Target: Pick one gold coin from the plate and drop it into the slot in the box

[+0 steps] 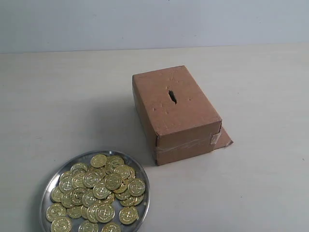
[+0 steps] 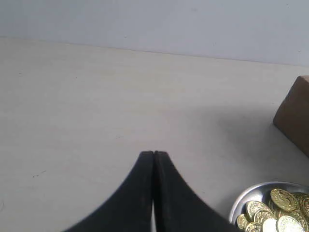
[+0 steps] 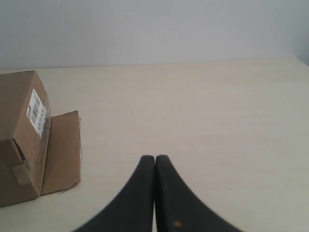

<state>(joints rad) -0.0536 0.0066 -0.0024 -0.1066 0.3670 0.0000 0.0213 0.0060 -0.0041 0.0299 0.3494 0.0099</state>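
The left gripper (image 2: pixel 154 153) is fully closed: its two dark fingers press flat against each other along their whole inner edge and nothing is held between them. It hangs over bare pale table (image 2: pixel 87 111). Off to one side of it, part of the plate (image 2: pixel 240 202) shows with a few gold coins (image 2: pixel 283 200), and past the plate a brown corner of the box (image 2: pixel 295 113) comes into view.

The right gripper (image 3: pixel 155 157) is in the same state, fingers together tip to tip and empty. It too is over bare table. The box end nearest it carries a white printed label (image 3: pixel 37 112) and a strip of clear tape (image 3: pixel 23 173), with a cardboard flap (image 3: pixel 60 152) lying flat on the table at the foot of that end.

Neither gripper appears in the exterior view. There the round silver plate (image 1: pixel 54 178) sits in the lower left of the frame, cut off by the bottom edge, and is heaped with overlapping gold coins (image 1: pixel 99 191). The box (image 1: pixel 176 108) stands near the centre of the frame, up and to the right of the plate and apart from it. The slot (image 1: pixel 172 96) is a short dark slit with ragged edges near the middle of the box's top face. The tape (image 1: pixel 186 145) crosses the lower end of the box, and the flap (image 1: pixel 224 139) sticks out at its lower right corner. A pale wall (image 1: pixel 154 21) runs across the top of the frame.
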